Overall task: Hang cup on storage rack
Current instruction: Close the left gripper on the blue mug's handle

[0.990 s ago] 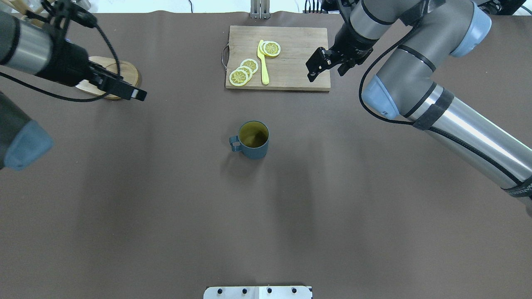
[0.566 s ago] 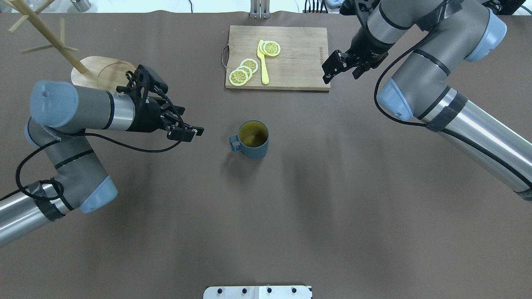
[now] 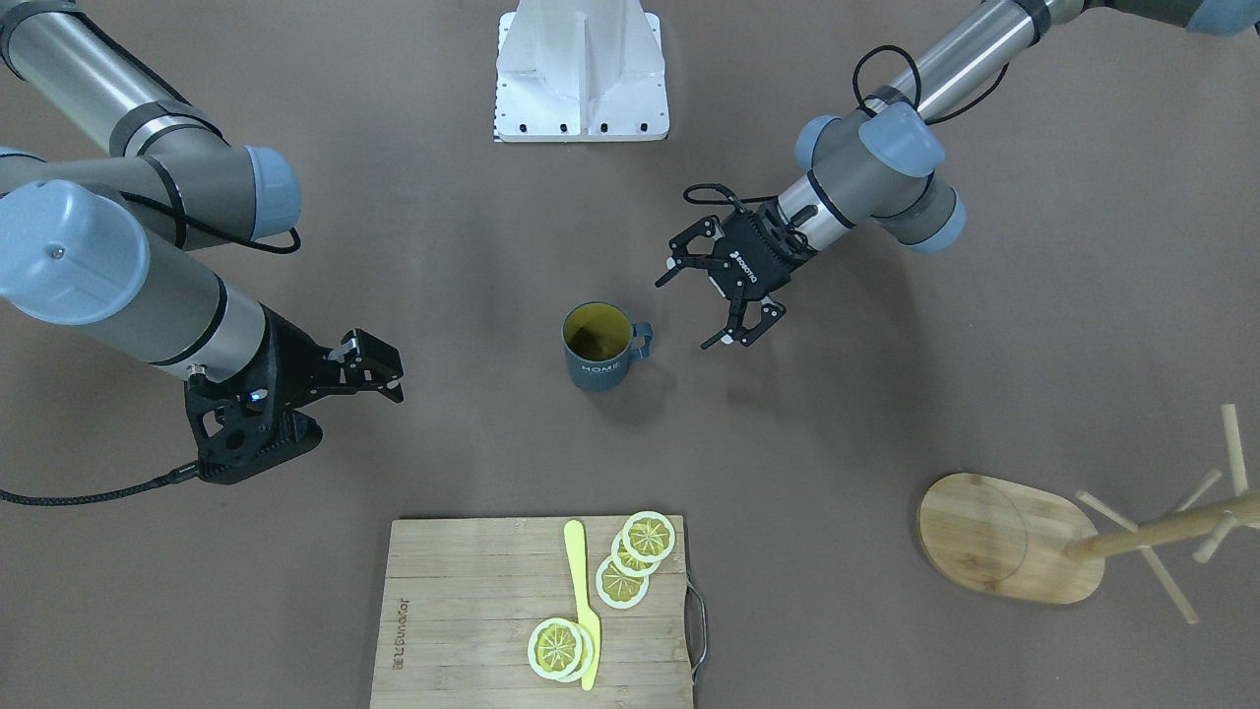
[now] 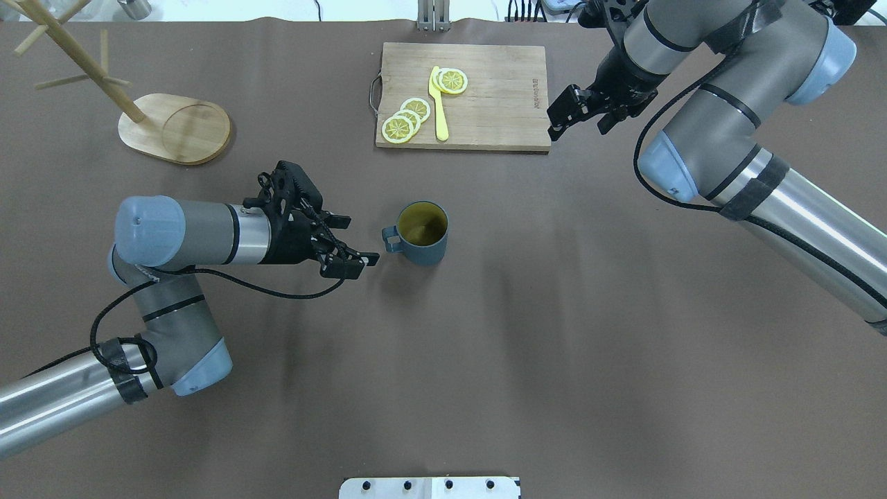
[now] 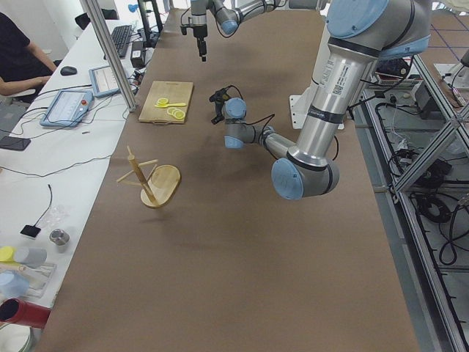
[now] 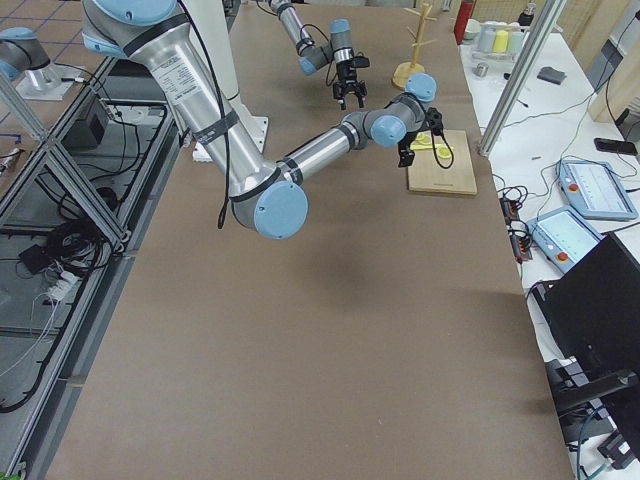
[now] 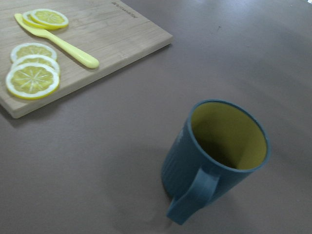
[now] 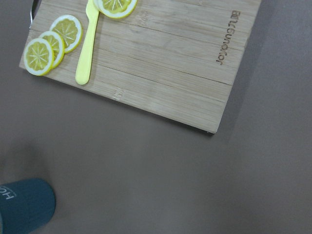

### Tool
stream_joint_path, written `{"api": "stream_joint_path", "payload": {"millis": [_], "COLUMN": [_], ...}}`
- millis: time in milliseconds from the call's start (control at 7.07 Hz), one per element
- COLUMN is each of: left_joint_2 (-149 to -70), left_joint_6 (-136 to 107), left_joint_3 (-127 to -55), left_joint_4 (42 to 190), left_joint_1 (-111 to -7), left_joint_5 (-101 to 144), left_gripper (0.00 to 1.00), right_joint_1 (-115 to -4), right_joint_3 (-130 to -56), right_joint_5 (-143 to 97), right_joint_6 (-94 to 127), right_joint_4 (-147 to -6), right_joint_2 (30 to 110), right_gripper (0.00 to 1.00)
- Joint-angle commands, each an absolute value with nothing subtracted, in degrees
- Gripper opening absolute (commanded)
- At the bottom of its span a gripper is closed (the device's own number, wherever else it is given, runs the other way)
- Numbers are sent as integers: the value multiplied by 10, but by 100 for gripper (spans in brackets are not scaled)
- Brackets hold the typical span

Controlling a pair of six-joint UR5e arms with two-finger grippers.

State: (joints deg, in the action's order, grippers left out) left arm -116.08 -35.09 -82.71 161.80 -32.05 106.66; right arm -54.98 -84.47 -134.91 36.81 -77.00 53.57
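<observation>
The dark blue-grey cup (image 4: 421, 233) stands upright mid-table, yellowish inside, with its handle (image 4: 391, 240) towards my left arm. It also shows in the front view (image 3: 596, 347), with "HOME" on its side, and in the left wrist view (image 7: 214, 156). My left gripper (image 4: 356, 241) is open and empty, level with the cup, its fingertips a short gap from the handle. The wooden storage rack (image 4: 174, 128) stands at the far left with bare pegs. My right gripper (image 4: 579, 125) is open and empty, off the cutting board's right edge.
A bamboo cutting board (image 4: 478, 104) at the far middle holds lemon slices (image 4: 409, 118) and a yellow knife (image 4: 438, 104). The robot's white base plate (image 4: 429, 488) sits at the near edge. The rack's pole (image 3: 1162, 530) and thin pegs reach well out past its base.
My left arm has swung from over the rack's base down to beside the cup's handle, its gripper open. My right gripper has drawn off the board to the right.
</observation>
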Motion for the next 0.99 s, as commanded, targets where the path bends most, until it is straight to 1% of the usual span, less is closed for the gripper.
{"api": "stream_joint_path", "payload": {"millis": [0, 283, 424, 566, 707, 848], "left_joint_2": [-1191, -1195, -1196, -1199, -1206, -1208], "left_joint_6": [-350, -349, -349, -350, -350, -350], "left_joint_3": [-804, -767, -765, -763, -761, -759], "left_joint_4": [1629, 1685, 1686, 1686, 1685, 1684], "left_joint_1": [-300, -299, -299, -299, -299, -298], "left_joint_5": [1021, 1020, 1013, 1008, 1007, 1007], "left_gripper": [98, 97, 97, 86, 72, 52], "right_joint_1": [-550, -550, -550, -550, -550, -550], "right_joint_3": [-845, -844, -844, -844, -844, -845], "right_joint_5": [-1349, -1348, -1347, -1347, -1348, -1348], "right_joint_6": [368, 369, 369, 370, 373, 378], "right_joint_4": [-768, -769, -769, -769, -768, -768], "right_joint_2": [535, 535, 535, 534, 534, 533], "right_gripper": [100, 100, 100, 100, 100, 100]}}
